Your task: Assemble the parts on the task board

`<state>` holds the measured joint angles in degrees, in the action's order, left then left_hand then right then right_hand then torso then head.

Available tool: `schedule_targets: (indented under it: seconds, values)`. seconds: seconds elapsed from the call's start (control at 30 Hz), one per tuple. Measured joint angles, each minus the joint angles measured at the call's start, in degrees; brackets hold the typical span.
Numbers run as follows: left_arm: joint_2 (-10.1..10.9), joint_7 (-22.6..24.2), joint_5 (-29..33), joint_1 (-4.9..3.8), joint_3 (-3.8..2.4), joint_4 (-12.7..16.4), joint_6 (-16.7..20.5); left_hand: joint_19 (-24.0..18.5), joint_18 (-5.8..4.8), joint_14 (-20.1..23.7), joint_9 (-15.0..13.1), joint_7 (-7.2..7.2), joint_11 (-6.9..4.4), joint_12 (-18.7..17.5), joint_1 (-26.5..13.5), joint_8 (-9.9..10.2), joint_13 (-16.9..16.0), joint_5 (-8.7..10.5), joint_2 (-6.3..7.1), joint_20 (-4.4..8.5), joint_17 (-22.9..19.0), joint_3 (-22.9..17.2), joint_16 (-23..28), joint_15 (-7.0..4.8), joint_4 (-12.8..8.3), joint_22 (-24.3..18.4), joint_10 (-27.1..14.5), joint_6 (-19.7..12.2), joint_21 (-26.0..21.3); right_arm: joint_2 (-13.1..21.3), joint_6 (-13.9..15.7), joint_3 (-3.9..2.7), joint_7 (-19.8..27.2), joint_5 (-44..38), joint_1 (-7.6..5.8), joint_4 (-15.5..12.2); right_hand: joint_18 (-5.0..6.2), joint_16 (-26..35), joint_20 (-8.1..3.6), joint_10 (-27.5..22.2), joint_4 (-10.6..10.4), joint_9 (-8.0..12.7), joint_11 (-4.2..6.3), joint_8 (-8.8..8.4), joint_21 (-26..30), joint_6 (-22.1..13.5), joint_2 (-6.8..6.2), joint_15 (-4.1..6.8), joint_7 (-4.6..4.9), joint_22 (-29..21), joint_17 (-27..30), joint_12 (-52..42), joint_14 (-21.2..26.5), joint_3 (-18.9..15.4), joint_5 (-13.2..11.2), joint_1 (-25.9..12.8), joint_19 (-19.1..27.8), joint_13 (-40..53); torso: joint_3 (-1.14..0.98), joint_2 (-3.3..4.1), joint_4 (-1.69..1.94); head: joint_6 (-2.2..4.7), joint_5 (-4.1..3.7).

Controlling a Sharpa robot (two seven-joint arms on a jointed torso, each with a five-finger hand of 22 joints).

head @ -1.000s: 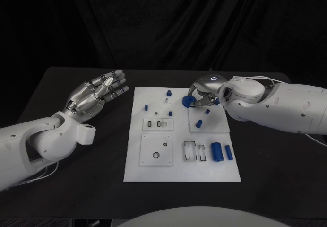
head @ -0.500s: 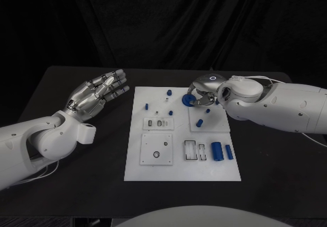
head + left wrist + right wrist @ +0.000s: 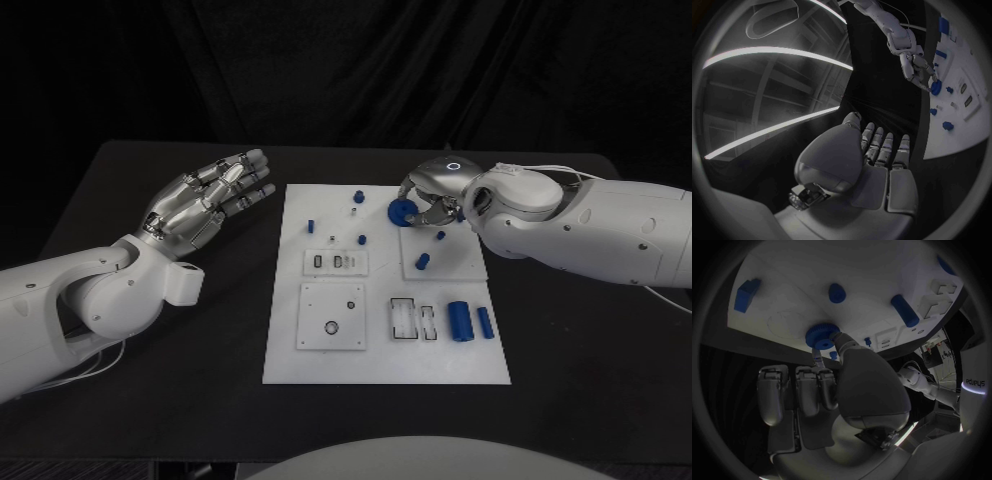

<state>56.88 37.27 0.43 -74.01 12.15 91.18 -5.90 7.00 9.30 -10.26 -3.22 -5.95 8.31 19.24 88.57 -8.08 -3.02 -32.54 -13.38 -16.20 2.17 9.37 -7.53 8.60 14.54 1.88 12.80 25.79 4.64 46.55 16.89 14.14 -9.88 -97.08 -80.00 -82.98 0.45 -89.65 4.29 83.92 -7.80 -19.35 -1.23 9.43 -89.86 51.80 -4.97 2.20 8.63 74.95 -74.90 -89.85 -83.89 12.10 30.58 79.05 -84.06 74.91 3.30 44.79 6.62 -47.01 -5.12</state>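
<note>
Surface: black table point(image 3: 173, 400) before a dark curtain, with the white rectangular task board point(image 3: 378, 350) lying in its middle.
Right hand: the silver right hand point(image 3: 433, 200) is over the board's far end, pinching a round blue toothed gear point(image 3: 401, 211) between thumb and a fingertip.
Right wrist view: whether the gear point(image 3: 822, 336) touches the board's surface cannot be told. Near it are a short blue peg point(image 3: 837, 292), a longer blue cylinder point(image 3: 905, 310) and a blue block point(image 3: 746, 294).
Left hand: the silver left hand point(image 3: 205, 200) is raised beside the board's left edge, fingers straight, holding nothing.
Left wrist view: flat palm point(image 3: 870, 172), with the right hand point(image 3: 917, 65) holding the gear beyond.
</note>
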Motion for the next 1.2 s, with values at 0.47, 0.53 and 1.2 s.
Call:
schedule_targets:
  seconds: [0.47, 0.53, 1.2]
  values:
    - [-0.5, -0.1, 0.0, 0.01, 0.0, -0.2, -0.2, 0.0, 0.0, 0.0, 0.0, 0.0, 0.0, 0.0, 0.0, 0.0, 0.0, 0.0, 0.0, 0.0, 0.0, 0.0, 0.0, 0.0, 0.0, 0.0, 0.0, 0.0, 0.0, -3.0, 5.8, -0.17, 2.5, 2.7, -2.39, -2.0, 0.0, 0.0, -0.09, 0.0, 0.0, 0.0, 0.0, 0.0, 0.0, 0.2, 0.33, 0.0, 0.17, 0.0, 0.0, 0.0, 0.0, 0.0, 0.0, -0.4, -0.1, 0.0, 0.02, -0.02, 0.02, -0.26, -0.08]
    - [-0.5, -0.2, 0.0, 0.01, 0.0, -0.2, -0.2, 0.0, 0.0, 0.0, 0.0, 0.0, 0.0, 0.0, 0.0, 0.0, 0.0, 0.0, 0.0, 0.0, 0.0, 0.0, 0.0, 0.0, 0.0, 0.0, 0.0, 0.0, 0.0, -3.7, 6.0, -0.16, 2.8, 3.0, -2.39, -1.7, 0.0, 0.0, -0.09, 0.0, 0.0, 0.0, 0.0, 0.0, 0.0, 0.2, 0.33, 0.0, 0.16, 0.0, 0.0, 0.0, 0.0, 0.0, 0.1, -0.4, -0.1, 0.0, 0.02, -0.02, 0.05, -0.3, -0.08]
    - [-1.0, -0.3, 0.0, 0.02, 0.0, -0.4, -0.3, 0.0, 0.0, 0.0, 0.0, 0.0, 0.2, 0.0, 0.0, 0.0, 0.0, 0.0, 0.0, 0.0, 0.0, -0.2, 0.0, 0.0, -0.2, 0.0, -0.2, 0.0, 0.0, -8.8, 3.6, -0.18, 4.3, 4.0, -1.76, 2.8, 0.0, 0.0, -0.09, 0.0, 0.0, 0.0, 0.0, 0.0, 0.0, 0.2, 0.44, -0.01, 0.16, 0.0, 0.0, 0.0, 0.0, 0.9, -0.1, -0.5, -0.1, 0.0, 0.01, 0.03, 0.15, -0.47, -0.53]
